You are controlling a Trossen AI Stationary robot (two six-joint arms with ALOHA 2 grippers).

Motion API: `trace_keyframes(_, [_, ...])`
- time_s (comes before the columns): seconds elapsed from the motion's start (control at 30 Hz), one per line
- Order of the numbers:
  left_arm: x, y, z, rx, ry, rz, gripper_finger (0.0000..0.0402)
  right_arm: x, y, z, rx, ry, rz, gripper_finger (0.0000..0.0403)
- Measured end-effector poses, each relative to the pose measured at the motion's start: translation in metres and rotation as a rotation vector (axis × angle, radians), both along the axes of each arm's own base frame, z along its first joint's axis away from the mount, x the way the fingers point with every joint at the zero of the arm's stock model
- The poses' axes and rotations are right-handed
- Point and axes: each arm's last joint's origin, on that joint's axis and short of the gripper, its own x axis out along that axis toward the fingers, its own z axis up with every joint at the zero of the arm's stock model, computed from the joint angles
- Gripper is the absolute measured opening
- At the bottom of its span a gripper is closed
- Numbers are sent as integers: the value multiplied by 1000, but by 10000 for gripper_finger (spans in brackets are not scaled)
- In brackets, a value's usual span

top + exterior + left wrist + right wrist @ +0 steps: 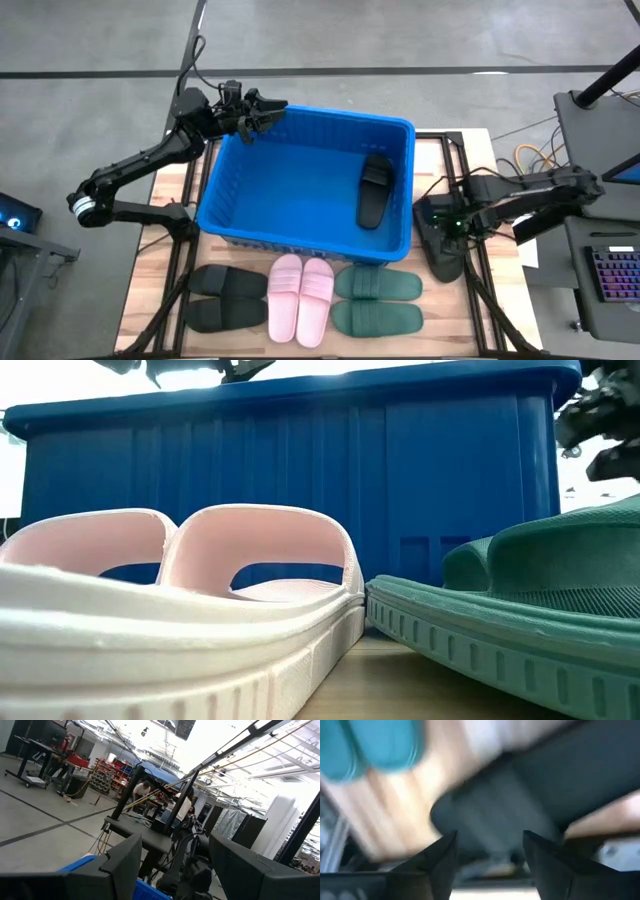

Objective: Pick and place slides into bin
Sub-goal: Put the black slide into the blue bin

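wooden counter (150, 270): one black slide (375, 190) in bin (230, 190). my left claw (262, 110) spread wide above rim; right claw (440, 225) wide, beside another black slide (445, 255).

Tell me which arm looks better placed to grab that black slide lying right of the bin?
Probably the right: its claw hangs open right over that black slide, while the left claw sits open, empty, at the bin's far corner.

I see one black slide (376, 190) lying inside the blue bin (232, 160), near its right wall. In front of the bin, on the tabletop, three pairs sit side by side: black (226, 298), light pink (301, 298), dark green (377, 302).
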Motion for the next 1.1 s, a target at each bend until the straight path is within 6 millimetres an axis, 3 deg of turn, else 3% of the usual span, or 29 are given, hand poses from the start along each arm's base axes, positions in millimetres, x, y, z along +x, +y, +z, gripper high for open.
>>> trace_keyframes(0.1, [0,0,0,-1,0,0,217,5,-5,-4,-184,38,2,241])
trace_keyframes(0.17, [0,0,0,-2,0,0,217,7,-6,-7,-218,29,32,254])
trace_keyframes(0.37, [0,0,0,-2,0,-1,217,16,-1,-21,-137,19,139,271])
trace_keyframes(0.57, [0,0,0,-2,0,0,217,18,2,-44,-19,37,187,264])
trace_keyframes(0.7, [0,0,0,-2,0,-1,217,16,5,-48,75,32,219,258])
trace_keyframes(0.87, [0,0,0,-2,0,0,217,12,4,-43,72,5,231,227])
trace_keyframes(1.1, [0,0,0,-2,0,-1,217,7,4,-53,70,77,181,138])
